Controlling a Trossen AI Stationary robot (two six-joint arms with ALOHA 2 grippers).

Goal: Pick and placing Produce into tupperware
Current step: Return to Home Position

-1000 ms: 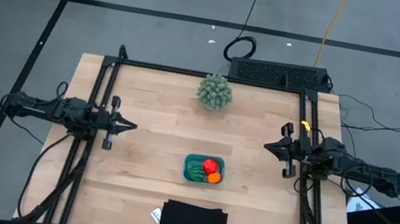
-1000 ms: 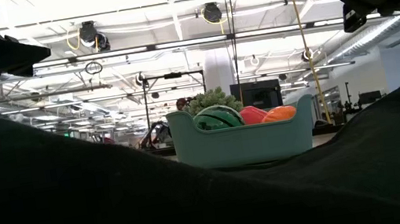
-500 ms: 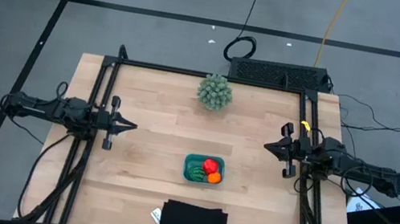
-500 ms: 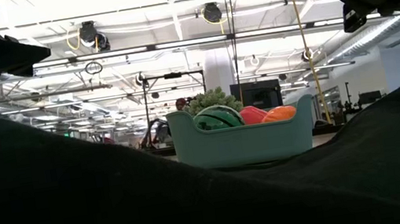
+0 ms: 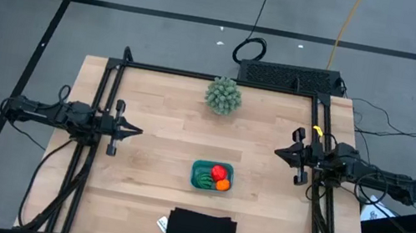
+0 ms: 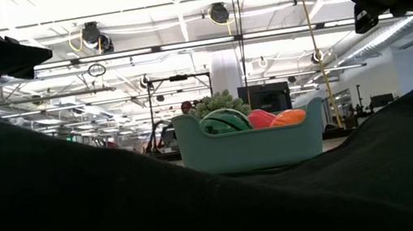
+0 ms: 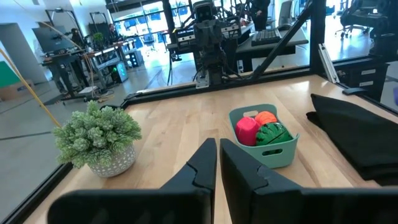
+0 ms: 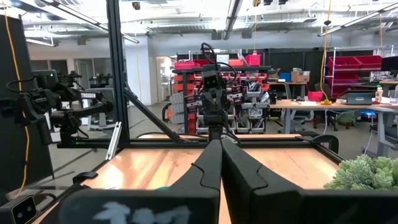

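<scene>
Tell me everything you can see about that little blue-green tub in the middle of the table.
The small teal-blue plastic tub is a shallow rectangle with rounded corners, its short ends rising slightly above the long sides. It stands upright on the pale wooden table, between a spiky green potted plant and a flat black rectangle, touching neither. A red ball, an orange ball and a dark green striped ball fill it, showing above the rim.

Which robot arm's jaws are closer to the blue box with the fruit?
Right. The right arm waits to the right of the blue box; the left arm waits farther away on its left.
</scene>
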